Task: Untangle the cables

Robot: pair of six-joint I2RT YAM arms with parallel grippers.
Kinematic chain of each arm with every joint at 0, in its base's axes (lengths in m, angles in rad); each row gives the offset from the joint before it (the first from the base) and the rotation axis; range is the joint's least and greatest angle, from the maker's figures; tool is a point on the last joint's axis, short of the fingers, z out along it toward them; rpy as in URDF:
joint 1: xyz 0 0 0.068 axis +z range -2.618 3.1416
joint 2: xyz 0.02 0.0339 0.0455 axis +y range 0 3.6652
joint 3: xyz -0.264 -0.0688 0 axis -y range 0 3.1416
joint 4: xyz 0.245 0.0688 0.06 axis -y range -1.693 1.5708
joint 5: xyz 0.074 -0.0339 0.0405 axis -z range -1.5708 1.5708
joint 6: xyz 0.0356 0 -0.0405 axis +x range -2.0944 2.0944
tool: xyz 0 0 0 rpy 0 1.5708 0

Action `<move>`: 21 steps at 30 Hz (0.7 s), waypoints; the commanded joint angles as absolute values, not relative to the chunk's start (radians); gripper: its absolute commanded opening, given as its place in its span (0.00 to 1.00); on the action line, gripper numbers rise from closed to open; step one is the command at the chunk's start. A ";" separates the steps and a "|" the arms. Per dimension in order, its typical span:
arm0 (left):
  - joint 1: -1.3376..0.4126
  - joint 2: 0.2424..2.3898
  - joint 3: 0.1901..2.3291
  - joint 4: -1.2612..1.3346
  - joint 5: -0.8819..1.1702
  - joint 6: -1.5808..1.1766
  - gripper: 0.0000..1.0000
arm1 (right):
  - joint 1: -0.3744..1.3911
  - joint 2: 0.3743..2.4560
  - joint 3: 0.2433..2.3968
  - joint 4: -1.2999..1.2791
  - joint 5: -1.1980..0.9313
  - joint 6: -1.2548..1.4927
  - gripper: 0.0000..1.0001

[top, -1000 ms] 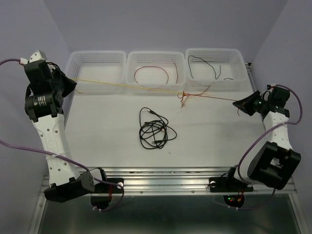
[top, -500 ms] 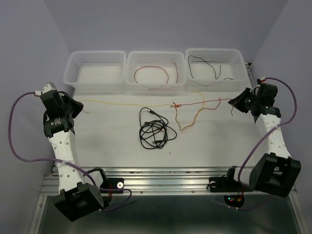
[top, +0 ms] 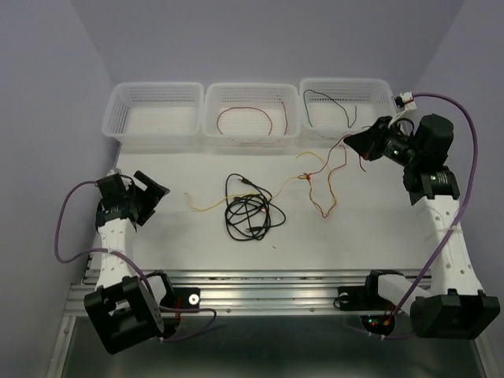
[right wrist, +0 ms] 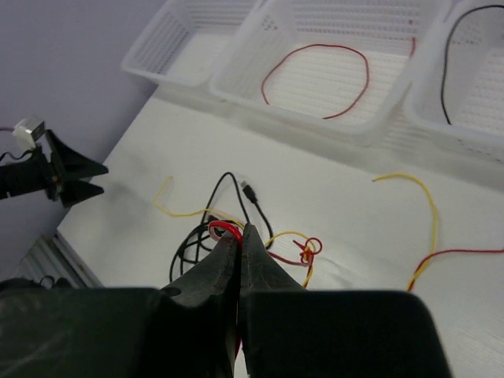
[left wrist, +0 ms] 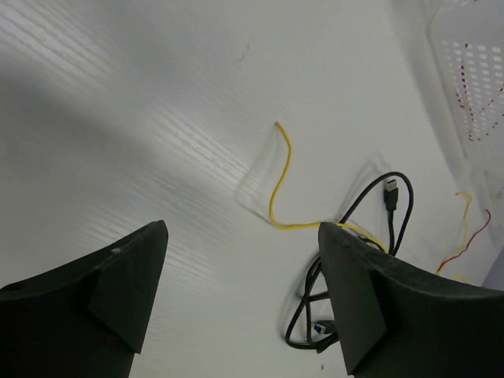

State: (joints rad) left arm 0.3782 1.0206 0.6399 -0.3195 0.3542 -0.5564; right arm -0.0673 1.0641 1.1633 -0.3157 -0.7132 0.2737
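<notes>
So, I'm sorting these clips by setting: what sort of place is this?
Probably a robotics lab test cell: a white table enclosed by purple walls, two arms bolted to a metal rail at its near edge, and three white baskets along the far edge.

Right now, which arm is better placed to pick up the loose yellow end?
Left. The left gripper is open and empty, with the free end of the yellow wire lying just ahead. The right gripper is shut on the red wire, farther off.
</notes>
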 commanded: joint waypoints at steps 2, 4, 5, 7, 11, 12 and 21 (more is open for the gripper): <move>0.270 0.950 0.727 -0.247 0.399 -0.554 0.99 | -0.025 1.071 1.265 -0.241 -0.874 0.265 0.01; 0.099 0.940 0.799 -0.241 0.338 -0.531 0.99 | -0.015 1.095 1.311 -0.241 -0.900 0.288 0.01; 0.037 0.942 0.819 -0.226 0.321 -0.519 0.99 | -0.015 1.095 1.328 -0.242 -0.914 0.302 0.01; -0.120 0.951 0.842 -0.174 0.356 -0.471 0.99 | -0.015 1.115 1.359 -0.236 -0.934 0.314 0.01; -0.302 0.994 0.842 0.091 0.471 -0.411 0.99 | -0.006 1.132 1.425 -0.215 -1.020 0.380 0.01; -0.343 1.030 0.845 0.128 0.503 -0.373 0.99 | -0.006 1.132 1.434 -0.206 -1.028 0.386 0.01; -0.564 1.359 1.023 0.224 0.630 0.049 0.99 | -0.006 1.127 1.488 -0.189 -1.103 0.439 0.01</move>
State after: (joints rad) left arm -0.5583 1.2903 0.9306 0.1341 0.5556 -0.1444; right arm -0.0170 1.1404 1.4395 -0.2523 -1.0431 0.4026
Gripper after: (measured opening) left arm 0.986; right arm 0.033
